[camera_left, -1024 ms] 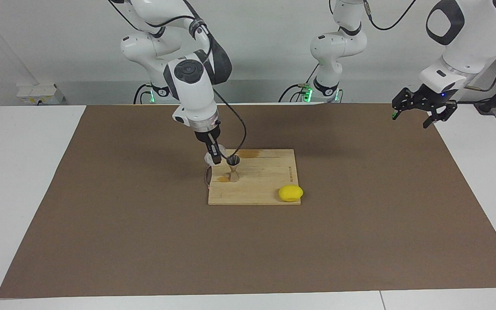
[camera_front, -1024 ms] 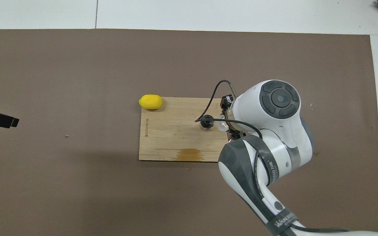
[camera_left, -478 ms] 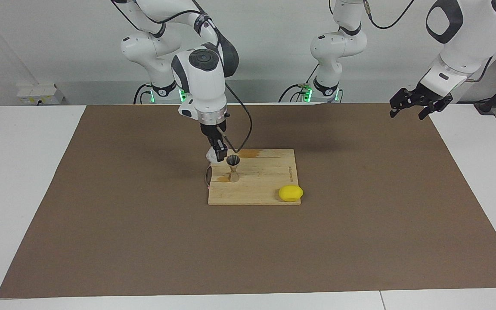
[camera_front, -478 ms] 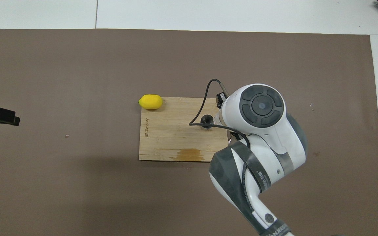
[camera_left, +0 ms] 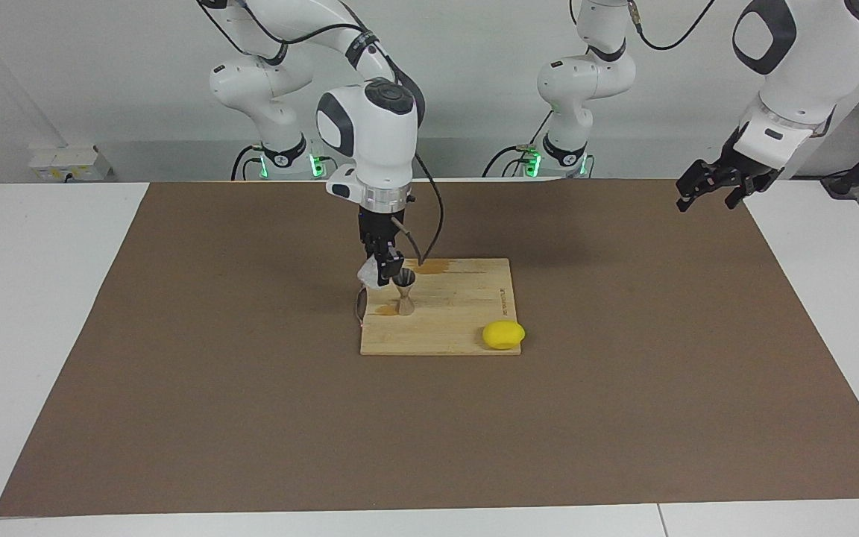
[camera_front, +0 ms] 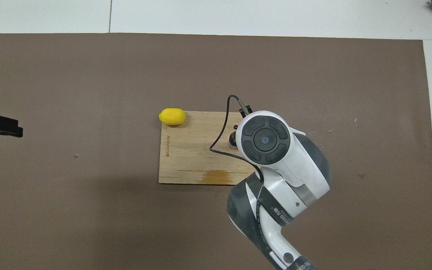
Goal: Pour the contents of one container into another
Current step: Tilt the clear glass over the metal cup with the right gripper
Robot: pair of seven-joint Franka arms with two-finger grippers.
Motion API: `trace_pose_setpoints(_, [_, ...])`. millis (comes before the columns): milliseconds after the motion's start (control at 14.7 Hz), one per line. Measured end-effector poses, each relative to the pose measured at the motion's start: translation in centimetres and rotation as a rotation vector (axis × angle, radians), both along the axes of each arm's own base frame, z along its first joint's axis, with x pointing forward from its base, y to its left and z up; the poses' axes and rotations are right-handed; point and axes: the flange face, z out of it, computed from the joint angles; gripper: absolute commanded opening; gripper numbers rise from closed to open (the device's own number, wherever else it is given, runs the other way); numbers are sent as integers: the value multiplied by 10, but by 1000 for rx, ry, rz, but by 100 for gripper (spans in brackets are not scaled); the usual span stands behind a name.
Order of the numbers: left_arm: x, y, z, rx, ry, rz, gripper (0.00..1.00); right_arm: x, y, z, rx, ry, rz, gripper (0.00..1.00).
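Pour under way, by the look of it. Right gripper (camera_left: 383, 274) clenched on the glass tumbler (camera_left: 368, 275), held tipped just above the jigger (camera_left: 404, 291), which stands upright on the cutting board (camera_left: 467, 328) directly under the hand. Any liquid stream is too faint to confirm. Left gripper (camera_left: 709, 186) waits spread open, well apart over the mat's edge. Left to do: finish tipping, set tumbler down.

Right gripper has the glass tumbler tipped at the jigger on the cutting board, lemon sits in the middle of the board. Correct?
Not quite. The facing view shows the lemon at a corner of the cutting board, the one farther from the robots toward the left arm's end. The rest holds: the right gripper holds the glass tumbler tipped at the jigger on the board.
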Motion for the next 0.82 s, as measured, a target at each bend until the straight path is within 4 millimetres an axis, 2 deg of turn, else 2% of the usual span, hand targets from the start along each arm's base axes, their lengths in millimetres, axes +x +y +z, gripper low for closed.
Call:
trace_pose_setpoints(136, [2, -6, 2, 36, -12, -21, 100, 0, 4, -3, -22, -17, 25, 4])
trace_pose_setpoints(409, [8, -40, 7, 38, -35, -55, 100, -6, 15, -11, -106, -58, 99, 4])
trace_pose_setpoints(819, [6, -32, -10, 34, 30, -32, 100, -17, 25, -24, -203, -93, 186, 4])
